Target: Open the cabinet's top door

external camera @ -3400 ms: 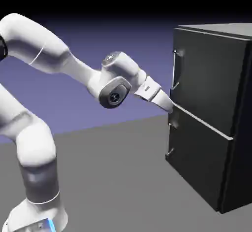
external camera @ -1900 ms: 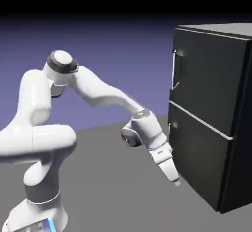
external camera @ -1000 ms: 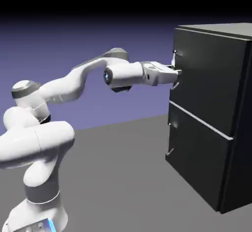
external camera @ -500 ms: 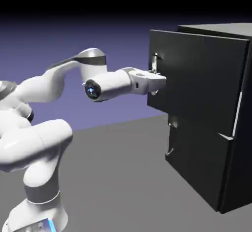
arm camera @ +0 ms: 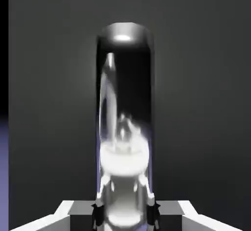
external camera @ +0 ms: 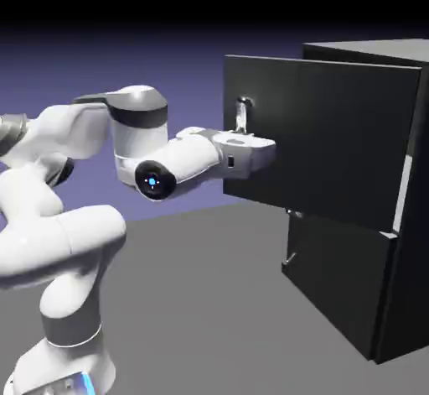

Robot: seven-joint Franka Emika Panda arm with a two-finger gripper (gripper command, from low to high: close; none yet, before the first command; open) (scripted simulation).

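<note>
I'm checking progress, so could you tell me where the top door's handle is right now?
In the exterior view, the silver handle stands near the swung-out top door's left edge, clamped in the end effector.

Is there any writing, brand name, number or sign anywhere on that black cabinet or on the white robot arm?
None: no readable text shows in either view.
The cabinet, its top door and the silver handle are plain.
The arm bears only a small blue glowing light, not a letter or number.
</note>
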